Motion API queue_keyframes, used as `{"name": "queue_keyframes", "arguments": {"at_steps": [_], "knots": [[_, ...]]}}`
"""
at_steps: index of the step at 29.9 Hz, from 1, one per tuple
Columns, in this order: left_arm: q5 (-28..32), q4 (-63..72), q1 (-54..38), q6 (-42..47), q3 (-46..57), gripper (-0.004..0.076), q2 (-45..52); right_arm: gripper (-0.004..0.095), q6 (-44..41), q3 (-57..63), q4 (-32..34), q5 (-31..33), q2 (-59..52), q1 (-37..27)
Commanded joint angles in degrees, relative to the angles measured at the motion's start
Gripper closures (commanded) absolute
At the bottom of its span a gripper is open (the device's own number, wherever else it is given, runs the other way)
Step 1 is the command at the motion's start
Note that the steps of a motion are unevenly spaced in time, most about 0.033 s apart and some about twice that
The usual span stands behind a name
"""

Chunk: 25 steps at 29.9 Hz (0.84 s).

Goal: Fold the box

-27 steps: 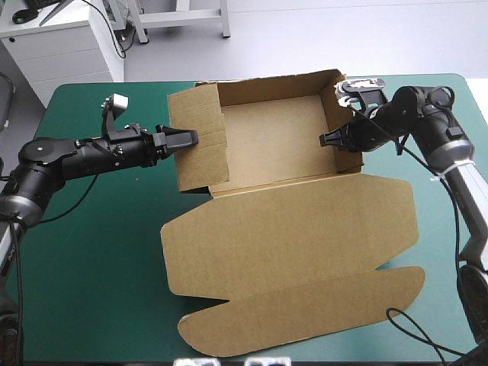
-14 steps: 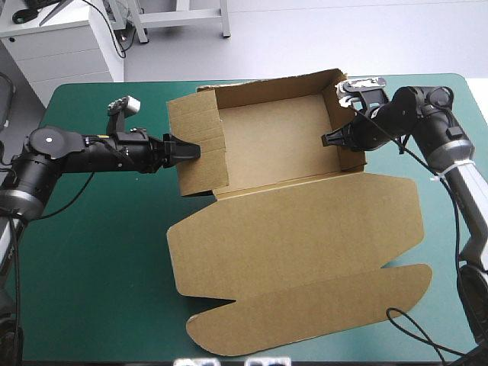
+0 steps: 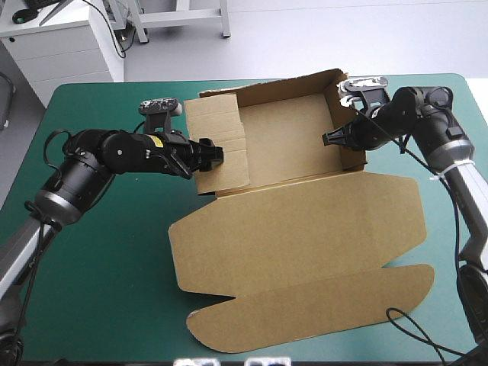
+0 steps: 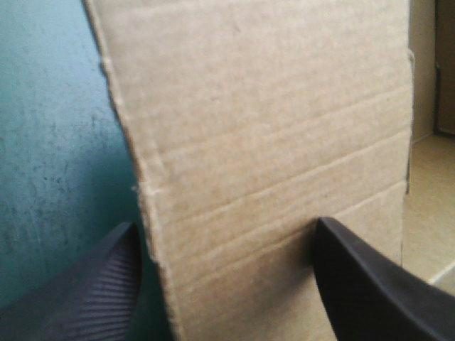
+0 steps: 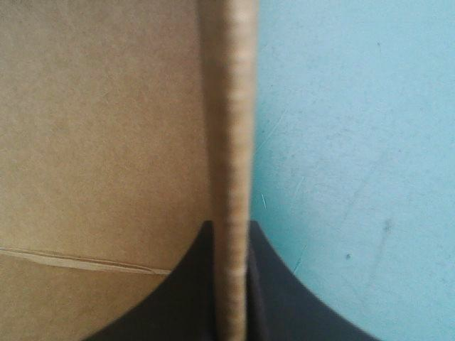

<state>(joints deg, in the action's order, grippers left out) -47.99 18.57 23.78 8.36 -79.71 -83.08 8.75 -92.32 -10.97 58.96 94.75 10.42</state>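
High view, left of the frame, is where things have changed. The left gripper (image 3: 214, 152) has pushed in toward the middle since a moment ago and taken the left wall flap (image 3: 229, 164) with it. That panel now stands over the tray floor (image 3: 286, 137) rather than out at its edge, and the whole brown box (image 3: 297, 221) has slid a little toward the right of the frame.

In the left wrist view its black fingers (image 4: 92, 284) stand well apart astride the flap's edge, one on the cover side and one against the board face, clamping nothing. The right gripper (image 3: 329, 139) has not budged. It is pinched tight on the right wall (image 3: 349, 156), with the board's edge running up between its fingers in the right wrist view. To my eye the left side wall is being folded inward while the right one is kept upright; tucking looks not yet done.

The lid (image 3: 305, 305) lies flat toward the bottom of the frame. The box sits mid-table on the teal-green cover (image 3: 99, 267), which is bare around it. A white cabinet (image 3: 69, 46) stands at upper left, with pale floor (image 3: 343, 30) beyond the table.
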Motion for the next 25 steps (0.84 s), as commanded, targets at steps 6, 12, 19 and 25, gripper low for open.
{"name": "queue_keyframes", "arguments": {"at_steps": [6,12,19,25], "knots": [[3.3,-2.29,1.91,7.09,-1.88,0.0232,-1.92,0.0919,-1.15,-2.38,-2.65,-2.22,-3.55,0.5],[5.44,-2.68,1.91,9.19,-1.88,0.0232,-2.2,0.0917,-5.45,-2.38,5.01,-4.36,-5.25,5.5],[5.73,-3.2,1.91,9.35,-1.88,0.0232,-2.34,0.0918,-6.99,-4.61,6.29,-3.8,-6.07,8.04],[5.25,-4.65,1.91,11.71,-1.88,0.0232,-2.34,0.0917,-6.99,-8.47,5.98,-0.5,-6.07,8.04]]}}
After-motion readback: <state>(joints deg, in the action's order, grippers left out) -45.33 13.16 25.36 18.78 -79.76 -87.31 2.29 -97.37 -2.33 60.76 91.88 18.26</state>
